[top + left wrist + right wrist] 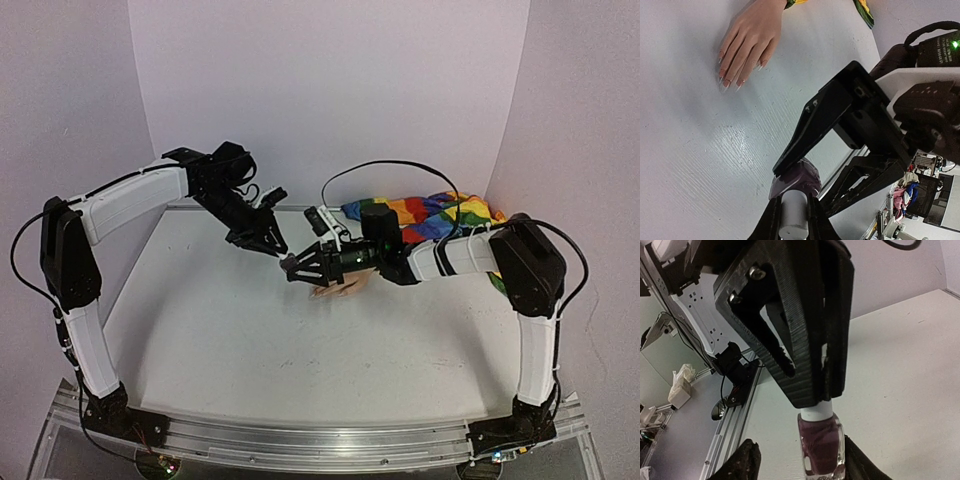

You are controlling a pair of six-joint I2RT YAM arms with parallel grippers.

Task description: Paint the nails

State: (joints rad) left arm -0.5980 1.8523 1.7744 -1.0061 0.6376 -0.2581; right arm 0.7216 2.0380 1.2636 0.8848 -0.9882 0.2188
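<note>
The small dark purple polish bottle [821,445] with a white cap [816,412] hangs tilted in the air. My left gripper [793,220] is shut on the cap, and it also shows in the top view [273,243]. My right gripper [802,450] is open around the bottle's body. One finger touches the glass and the other stands a gap away. In the top view the right gripper [297,267] is above the pale mannequin hand [335,290]. The hand [747,42] lies flat on the table, and its nails [722,85] look pale.
The rainbow-striped sleeve [430,215] lies at the back right by the wall. A black cable [400,165] arcs above the right arm. The metal rail [300,440] runs along the table's near edge.
</note>
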